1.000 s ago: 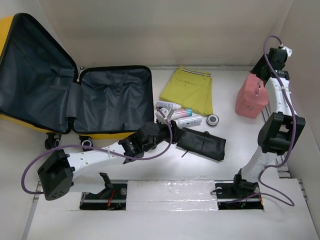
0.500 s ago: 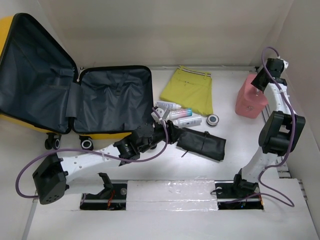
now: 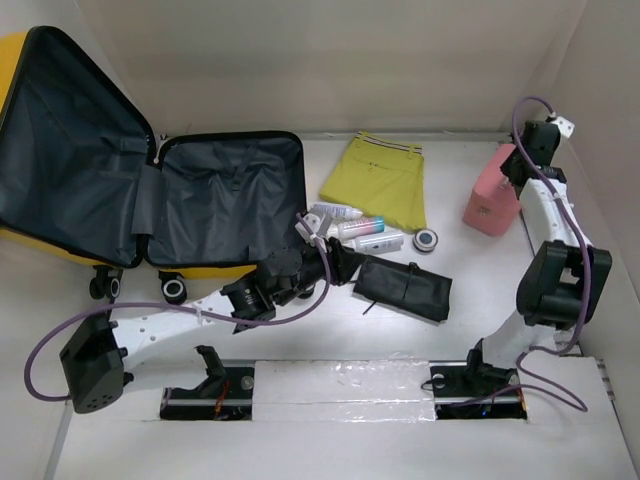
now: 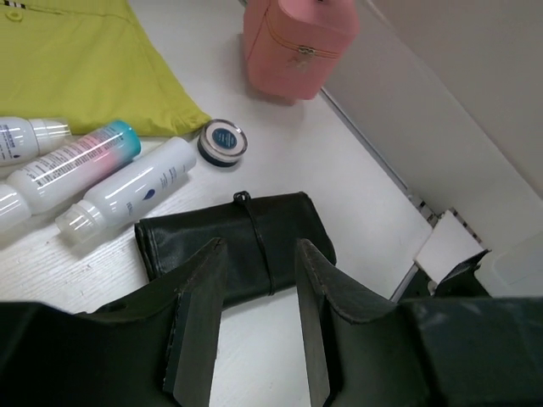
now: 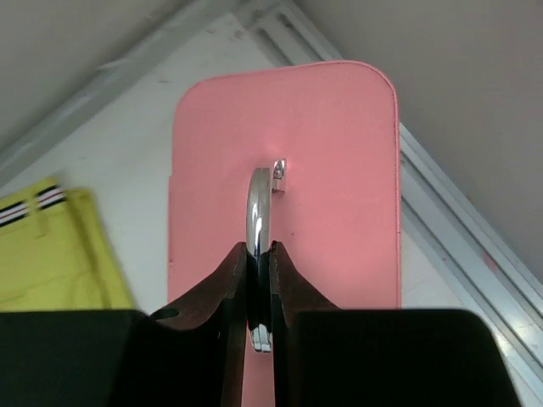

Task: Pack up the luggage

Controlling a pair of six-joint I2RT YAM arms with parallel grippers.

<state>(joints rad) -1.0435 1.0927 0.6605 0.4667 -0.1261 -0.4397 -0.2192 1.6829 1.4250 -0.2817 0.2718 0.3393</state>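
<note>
The luggage (image 3: 225,215), a yellow suitcase with dark grey lining, lies open at the left with nothing in it. My left gripper (image 3: 335,258) (image 4: 259,248) is open and empty, just short of a black rolled pouch (image 3: 405,285) (image 4: 276,225). At the far right, my right gripper (image 3: 517,165) (image 5: 259,250) is shut on the metal handle (image 5: 257,199) of a small pink case (image 3: 488,200) (image 5: 339,170) (image 4: 297,42), which leans to the left.
A folded yellow garment (image 3: 380,180) (image 4: 76,59) lies at the back centre. In front of it are several bottles (image 3: 365,232) (image 4: 127,186) and a small round tin (image 3: 427,239) (image 4: 222,141). A side wall with a metal rail (image 5: 458,220) runs close behind the pink case.
My right gripper has closed on the pink case's handle, and the case has tipped and shifted left. My left arm has risen a little, beside the black pouch.
</note>
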